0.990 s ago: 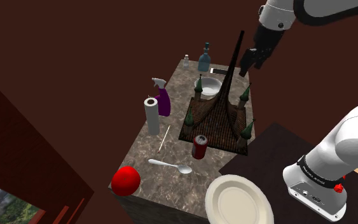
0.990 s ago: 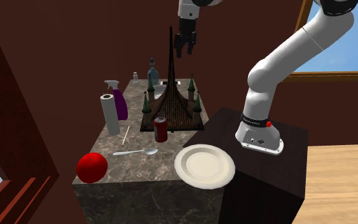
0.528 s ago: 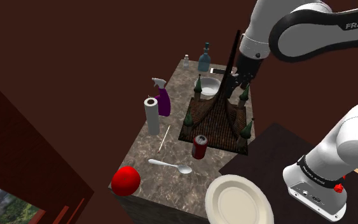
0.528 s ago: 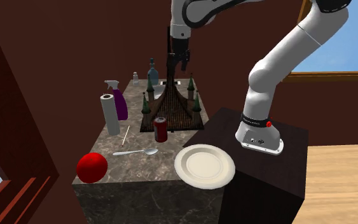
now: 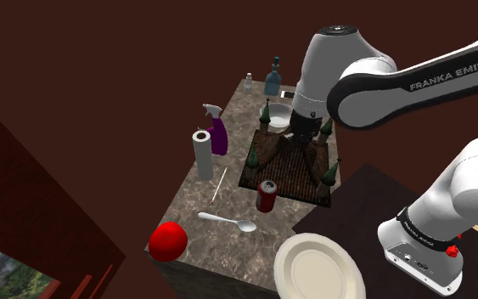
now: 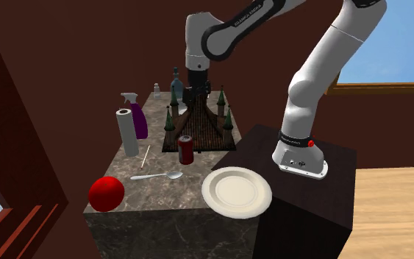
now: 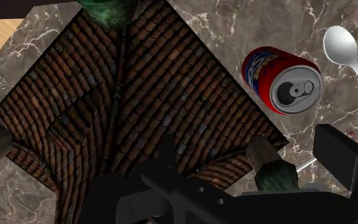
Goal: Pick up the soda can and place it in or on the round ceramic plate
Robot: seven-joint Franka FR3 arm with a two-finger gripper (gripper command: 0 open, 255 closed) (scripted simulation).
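Down from high over the counter [image 5: 193,202] a second ago, the arm [image 5: 373,81] now bends low, its gripper [image 6: 191,95] just above the tiled roof of the castle model [image 5: 289,170]. Its fingers [image 7: 341,156] stand apart, clasping nothing. The can [image 5: 267,196] stands upright and untouched on the counter, at the model's near edge, with the spoon [image 5: 227,221] just in front of it. The descent appears to be the approach to the grasp, but the hand is over the roof, not the can, so it probably has to shift sideways before closing. Seen from the wrist, the can's silver top and pull tab lie off to one side of the fingers, a detail the exterior views lack. Those views supply the goal instead: the plate [image 5: 318,268], bare, at the counter's near corner beside the stand [image 5: 360,191], past the can from the gripper.
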